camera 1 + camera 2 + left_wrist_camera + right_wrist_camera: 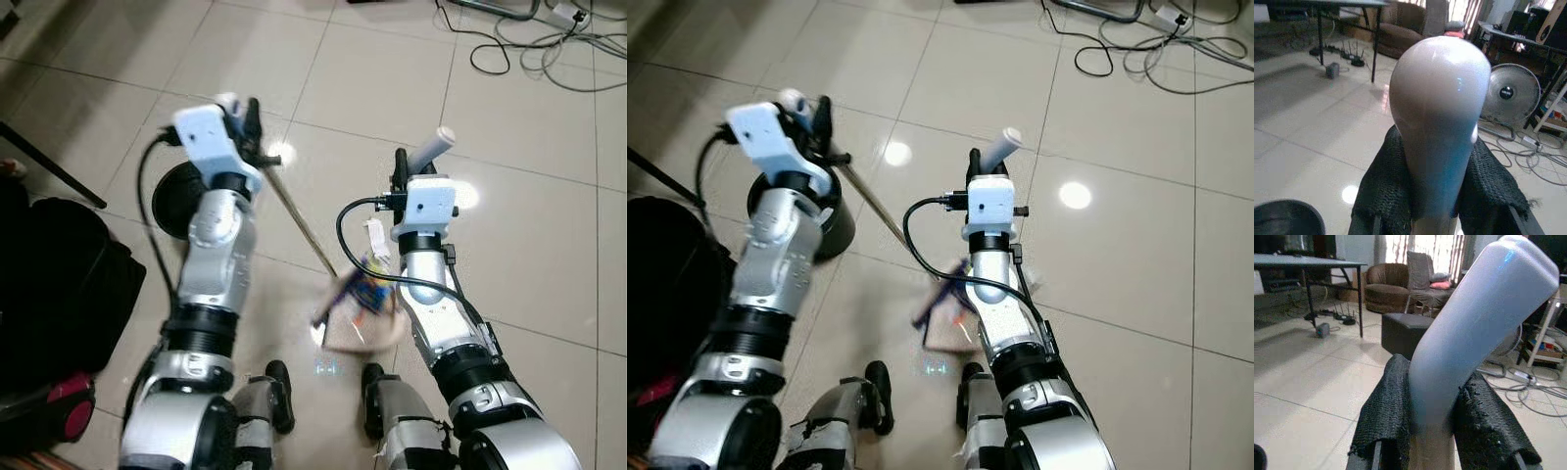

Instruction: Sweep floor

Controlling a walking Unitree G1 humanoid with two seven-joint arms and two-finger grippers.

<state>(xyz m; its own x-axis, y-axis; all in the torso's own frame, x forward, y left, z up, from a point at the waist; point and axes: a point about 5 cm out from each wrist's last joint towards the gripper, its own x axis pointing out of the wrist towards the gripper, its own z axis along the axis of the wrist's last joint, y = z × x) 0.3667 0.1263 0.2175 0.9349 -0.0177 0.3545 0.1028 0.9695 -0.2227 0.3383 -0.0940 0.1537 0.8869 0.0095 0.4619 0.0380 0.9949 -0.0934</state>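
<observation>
My left gripper (247,125) is shut on the top of a broom handle (1440,112) with a rounded white end. Its black fingers (1382,191) press on both sides of it. The thin metal broom stick (299,220) slants down to the floor between my arms. My right gripper (401,168) is shut on the pale, bent dustpan handle (1474,328), which its padded fingers (1387,416) squeeze. The tan dustpan (362,318) rests on the tiles in front of my feet with colourful litter (370,286) on it, partly hidden by my right forearm.
A black round bin (831,227) stands under my left arm. A black bag (59,284) lies at the left, with a thin black leg (49,162) beyond it. Cables (549,44) sprawl at the far right. Bare glossy tiles (372,78) stretch ahead.
</observation>
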